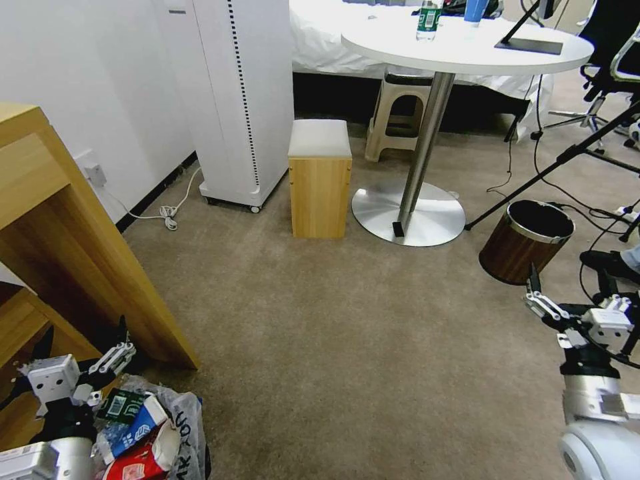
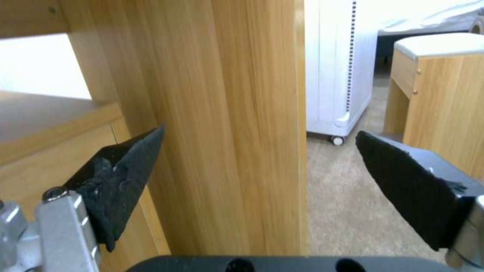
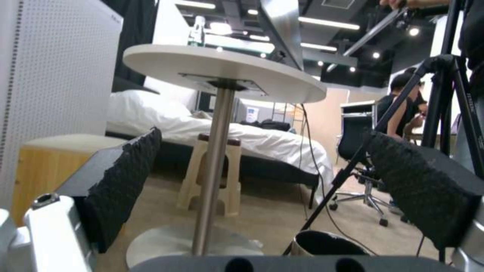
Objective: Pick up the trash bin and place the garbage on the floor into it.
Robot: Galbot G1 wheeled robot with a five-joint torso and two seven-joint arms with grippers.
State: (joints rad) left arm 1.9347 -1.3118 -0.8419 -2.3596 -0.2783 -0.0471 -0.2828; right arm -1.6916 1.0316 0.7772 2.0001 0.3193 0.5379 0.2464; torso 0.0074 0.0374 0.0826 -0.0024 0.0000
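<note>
Where the head view's 7 o'clock corner cuts it off, the bin (image 1: 190, 427) sits low beside the robot's base, its crinkly white bag holding garbage (image 1: 137, 427): a blue-white carton, a dark green label and a red-white paper piece packed together. At 4 o'clock, well apart from it, a wood-grain bin (image 1: 523, 240) with a silver rim stands on the carpet (image 1: 347, 347) near the round table's base (image 1: 408, 213); its dark inside shows no contents that can be made out. The stretch of carpet between the two bins lies bare. The left gripper (image 1: 83, 347) is held just above the bin at 8 o'clock, pointing toward the wooden desk (image 1: 87, 267), its fingers (image 2: 126, 177) spread apart with the desk panel, a white unit and a wooden stool beyond them. The right gripper (image 1: 537, 293) is raised at 4 o'clock, just beside the wood-grain bin, fingers (image 3: 126, 181) likewise wide apart and holding nothing.
</note>
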